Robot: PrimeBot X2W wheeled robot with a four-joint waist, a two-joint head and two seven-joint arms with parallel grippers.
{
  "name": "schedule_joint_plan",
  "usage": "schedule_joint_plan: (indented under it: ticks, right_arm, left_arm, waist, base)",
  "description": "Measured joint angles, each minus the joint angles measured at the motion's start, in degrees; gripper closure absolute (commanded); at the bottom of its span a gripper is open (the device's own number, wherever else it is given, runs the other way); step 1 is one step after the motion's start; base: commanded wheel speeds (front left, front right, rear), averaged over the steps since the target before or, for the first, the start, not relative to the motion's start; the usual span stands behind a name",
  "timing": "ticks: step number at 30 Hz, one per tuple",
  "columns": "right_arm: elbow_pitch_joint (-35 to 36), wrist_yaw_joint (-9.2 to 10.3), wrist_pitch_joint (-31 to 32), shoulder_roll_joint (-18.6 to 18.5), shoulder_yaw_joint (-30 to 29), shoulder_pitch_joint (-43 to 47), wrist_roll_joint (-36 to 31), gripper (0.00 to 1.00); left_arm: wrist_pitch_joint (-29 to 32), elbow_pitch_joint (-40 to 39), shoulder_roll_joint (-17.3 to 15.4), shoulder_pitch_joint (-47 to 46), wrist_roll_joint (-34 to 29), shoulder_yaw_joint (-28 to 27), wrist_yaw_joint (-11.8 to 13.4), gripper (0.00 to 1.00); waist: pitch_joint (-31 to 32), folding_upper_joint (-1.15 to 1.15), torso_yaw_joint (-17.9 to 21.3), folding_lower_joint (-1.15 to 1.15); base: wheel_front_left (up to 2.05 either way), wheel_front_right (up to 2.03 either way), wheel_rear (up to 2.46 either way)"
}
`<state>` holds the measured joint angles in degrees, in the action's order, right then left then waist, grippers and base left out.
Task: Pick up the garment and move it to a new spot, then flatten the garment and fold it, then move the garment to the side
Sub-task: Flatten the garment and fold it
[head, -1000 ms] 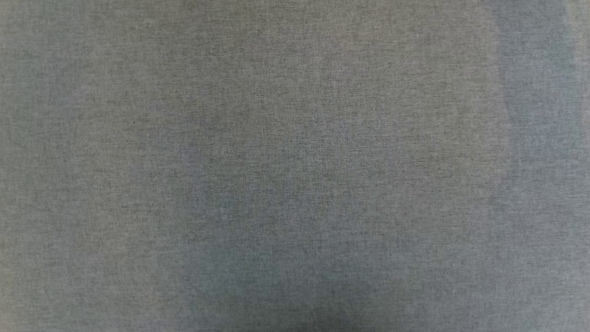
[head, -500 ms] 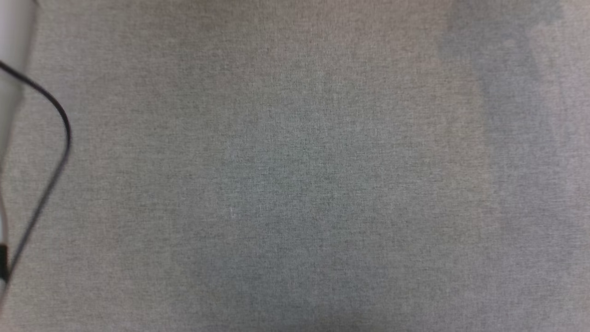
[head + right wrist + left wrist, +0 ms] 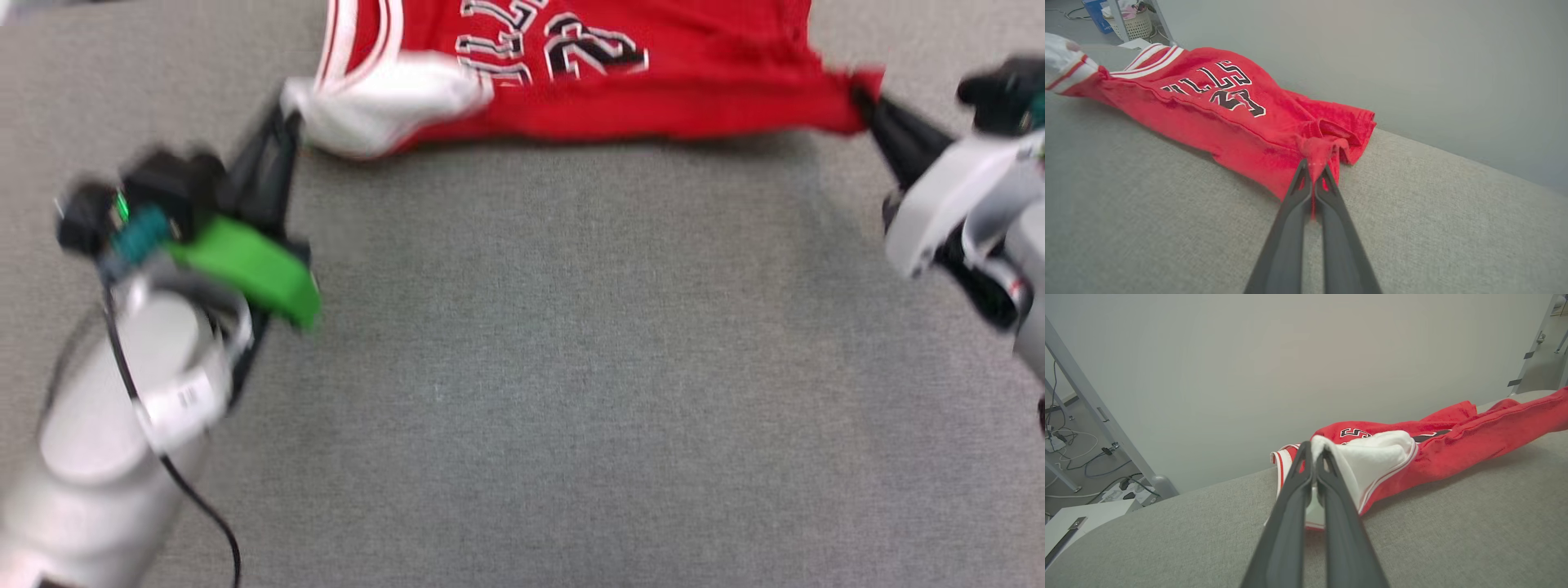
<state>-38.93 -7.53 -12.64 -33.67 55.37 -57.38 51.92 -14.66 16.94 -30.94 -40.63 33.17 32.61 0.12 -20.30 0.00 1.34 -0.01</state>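
Now, the garment (image 3: 653, 90) lies along the far side of the grey cloth-covered desk (image 3: 531, 367), print up, drawn out into a long band between the two arms. The left pincer (image 3: 1312, 451) is pinched tight on the white sleeve (image 3: 1372, 457). The right pincer (image 3: 1312, 171) is pinched tight on a bunched red corner at the hem end. The near edge looks taut. The gripped ends are lifted, but the body of the garment still lies on the desk.

Handling, as a judgement:
- It is a soft, light, limp knit, not fragile. It will sag and rope up under a two-point pull.
- A hold on the sleeve tugs the sleeve more than the body. For flattening, the shoulder seam and hem corners look the better holds.
- Thin pinches may slip, so keep the cloth deep between the fingers.

Views:
- The head view is blurred, but it gives both arms and the full span at once.
- The left wrist view shows the striped trim wrapped at the fingers, with a metal frame leg (image 3: 1098, 412) and floor cables (image 3: 1081, 457) beyond the desk.
- The right wrist view shows the black lettering (image 3: 1216, 87) plainly and the hem folded over itself, with a basket (image 3: 1133, 24) past the far end.
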Motion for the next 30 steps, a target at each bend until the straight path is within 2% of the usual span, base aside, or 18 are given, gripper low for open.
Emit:
schedule_joint_plan:
  ticks: [4,16,21,30]
  right_arm:
    - [2.6,0.0,-0.3,-1.7,1.5,7.0,1.5,1.0]
    - [7.8,0.0,-1.1,-6.5,1.6,25.5,5.0,1.0]
    - [9.5,0.0,-1.3,-7.8,-0.3,32.0,5.7,1.0]
    - [13.7,0.0,-1.3,-10.1,-6.4,45.2,6.6,1.0]
  left_arm:
    - [0.0,-3.4,-0.6,10.8,0.8,0.9,1.7,1.0]
    - [0.0,-12.6,-2.4,35.8,5.2,1.5,9.7,1.0]
    - [0.0,-14.5,-2.0,42.5,7.8,2.0,10.9,1.0]
    - [2.7,-16.3,-1.4,49.8,12.2,4.7,10.3,1.0]
  waist:
    - [3.4,0.0,-0.4,0.0]
    - [12.8,0.0,-1.1,0.0]
    - [15.3,0.0,-1.3,0.0]
    - [18.6,0.0,-2.1,0.0]
  base:
    - [0.0,0.0,0.0]
    - [0.0,0.0,0.0]
    - [0.0,0.0,0.0]
    - [0.0,0.0,0.0]
